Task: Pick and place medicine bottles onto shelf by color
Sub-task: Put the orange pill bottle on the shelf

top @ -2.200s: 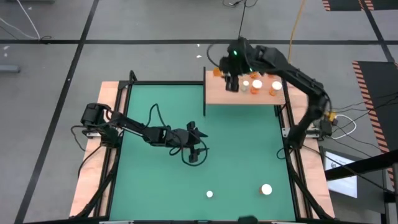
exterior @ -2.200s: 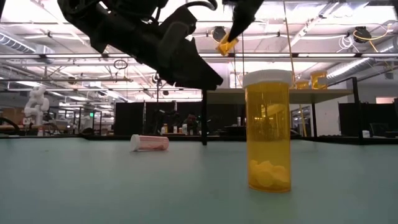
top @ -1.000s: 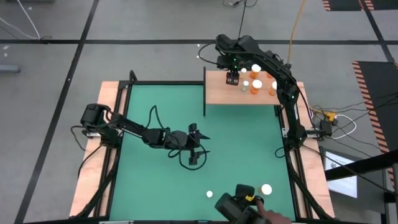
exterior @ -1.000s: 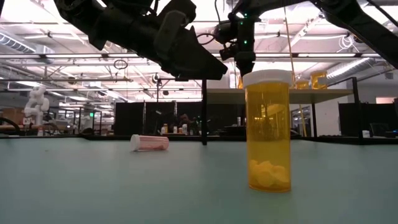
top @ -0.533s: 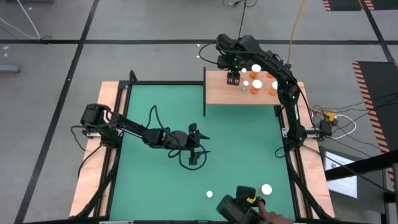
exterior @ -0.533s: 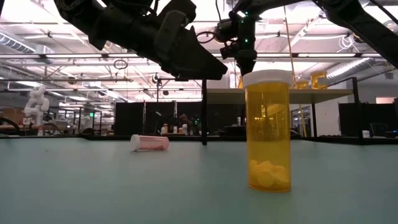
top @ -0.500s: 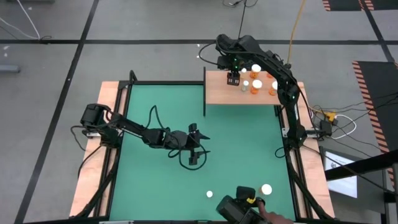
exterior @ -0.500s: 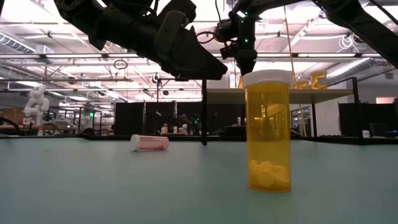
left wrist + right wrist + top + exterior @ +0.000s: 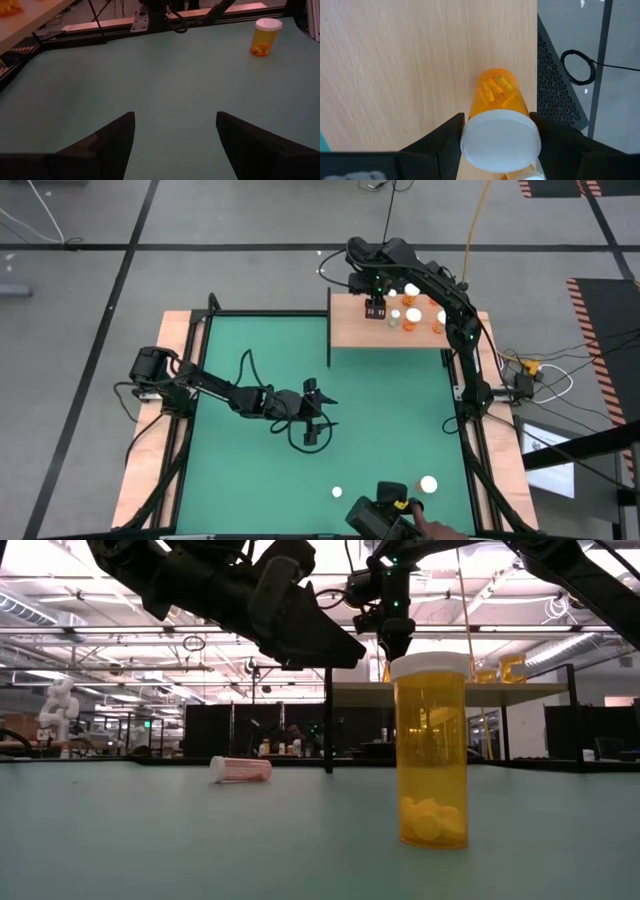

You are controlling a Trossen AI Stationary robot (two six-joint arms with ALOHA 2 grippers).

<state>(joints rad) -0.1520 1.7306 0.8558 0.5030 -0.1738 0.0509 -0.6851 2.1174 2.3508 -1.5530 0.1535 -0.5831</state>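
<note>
The right gripper (image 9: 497, 135) clamps a white-capped orange bottle (image 9: 499, 107) over the shelf (image 9: 350, 330), beside other bottles (image 9: 412, 314). The left gripper (image 9: 175, 131) hangs open and empty above the green mat (image 9: 390, 400). No label can be read.

The right gripper (image 9: 375, 308), above the shelf's (image 9: 350, 330) left end 2 seconds back, now sits lower over it. A person's hand (image 9: 425, 527) with a dark device (image 9: 378, 518) now shows at the mat's near edge.
</note>
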